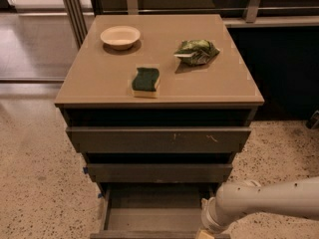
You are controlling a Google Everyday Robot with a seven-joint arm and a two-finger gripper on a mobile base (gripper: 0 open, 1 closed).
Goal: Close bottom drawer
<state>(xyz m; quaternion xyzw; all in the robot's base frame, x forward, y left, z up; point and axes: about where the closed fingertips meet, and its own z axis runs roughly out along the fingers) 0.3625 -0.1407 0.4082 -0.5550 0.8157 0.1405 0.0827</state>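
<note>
The bottom drawer (pixel 154 218) stands pulled out at the foot of the cabinet. Its flat grey floor and thin side walls show, and its front runs along the bottom edge of the camera view. My white arm (pixel 259 200) reaches in from the right. My gripper (pixel 204 233) is at the drawer's front right corner, mostly cut off by the bottom edge of the view.
Above it are the mid-width drawer front (pixel 159 172) and the widest, scratched drawer front (pixel 159 140). On the cabinet top (pixel 99 78) lie a cream bowl (pixel 120 36), a green sponge (pixel 146 81) and a green snack bag (pixel 197 51). Speckled floor lies on both sides.
</note>
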